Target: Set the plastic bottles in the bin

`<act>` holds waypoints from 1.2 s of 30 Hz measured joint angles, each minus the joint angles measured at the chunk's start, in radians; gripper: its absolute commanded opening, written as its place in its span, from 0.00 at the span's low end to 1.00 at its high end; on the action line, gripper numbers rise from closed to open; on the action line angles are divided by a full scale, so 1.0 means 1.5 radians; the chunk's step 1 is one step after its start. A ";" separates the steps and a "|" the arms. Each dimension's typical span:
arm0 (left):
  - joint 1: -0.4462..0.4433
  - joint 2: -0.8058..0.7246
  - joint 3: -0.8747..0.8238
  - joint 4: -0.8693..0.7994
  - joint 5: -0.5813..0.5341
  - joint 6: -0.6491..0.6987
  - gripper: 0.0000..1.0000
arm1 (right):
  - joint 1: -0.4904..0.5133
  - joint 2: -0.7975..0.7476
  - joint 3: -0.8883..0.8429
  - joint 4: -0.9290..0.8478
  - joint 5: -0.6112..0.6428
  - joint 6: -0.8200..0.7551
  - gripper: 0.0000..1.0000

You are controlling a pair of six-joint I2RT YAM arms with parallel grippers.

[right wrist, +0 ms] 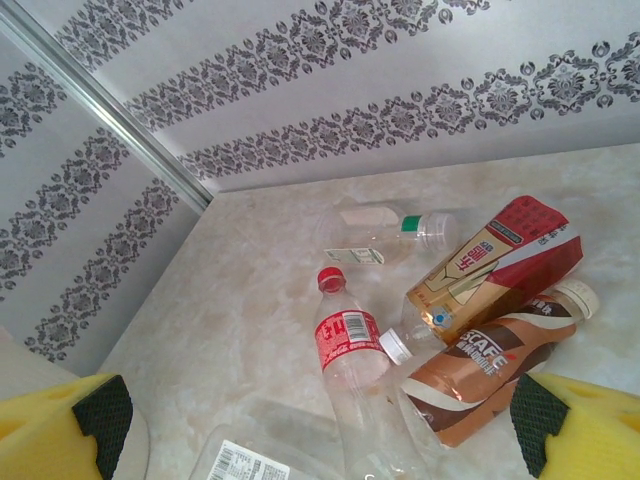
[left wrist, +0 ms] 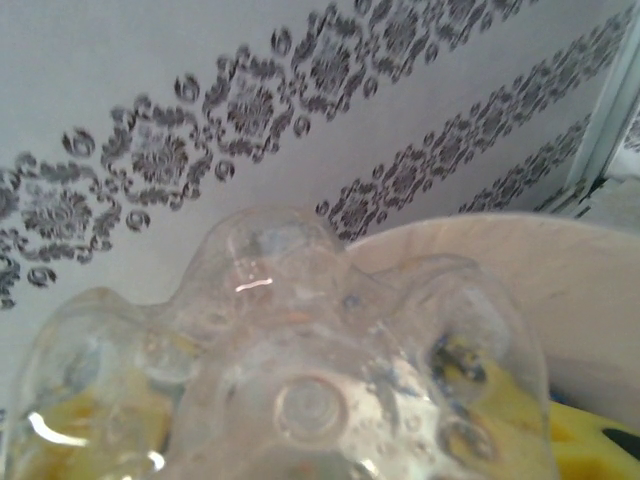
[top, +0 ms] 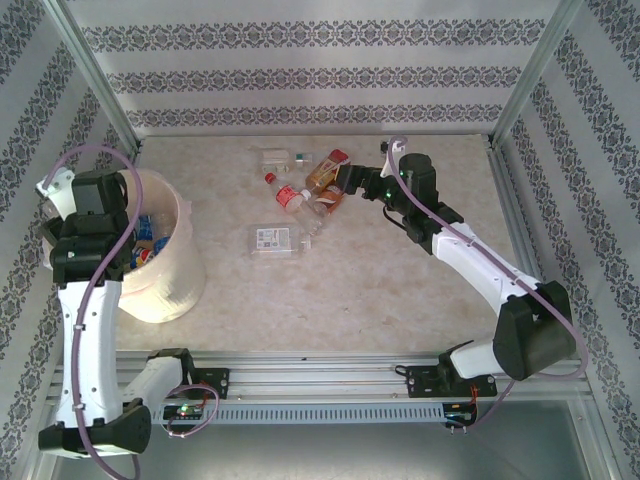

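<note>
The left end effector (left wrist: 320, 455) is gripping a clear bottle (left wrist: 300, 380) near the bin (left wrist: 520, 270) rim, likely risking an outside drop; the right end effector (right wrist: 322, 430) is standing open.

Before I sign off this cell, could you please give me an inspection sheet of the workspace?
Surface: beige marbled tabletop, flat.
Job's things: round cream-white plastic bin at left, some bottles inside; several loose plastic bottles lying mid-table.
Clutter: nothing seen.
Grippers: left gripper shut on a clear plastic bottle over the bin; right gripper open, near the loose bottles.
Cables: pale purple cables along both arms, untangled.
Surroundings: patterned wallpaper walls, aluminium frame posts.
</note>
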 measured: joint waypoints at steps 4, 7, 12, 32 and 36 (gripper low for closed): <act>0.056 0.004 -0.028 -0.003 0.023 -0.020 0.58 | 0.000 0.008 0.008 0.000 -0.011 0.005 0.98; 0.091 0.021 -0.029 -0.015 0.024 -0.044 0.72 | 0.000 0.010 0.008 -0.001 -0.014 0.005 0.98; 0.099 0.052 -0.019 -0.035 0.045 -0.073 0.84 | 0.000 0.011 0.008 -0.001 -0.014 0.005 0.98; -0.046 0.082 0.134 -0.080 0.186 -0.145 1.00 | 0.000 0.033 0.022 0.000 -0.014 0.016 0.98; -0.192 0.126 0.167 -0.073 0.155 -0.166 1.00 | 0.000 0.040 0.022 -0.001 -0.014 0.021 0.98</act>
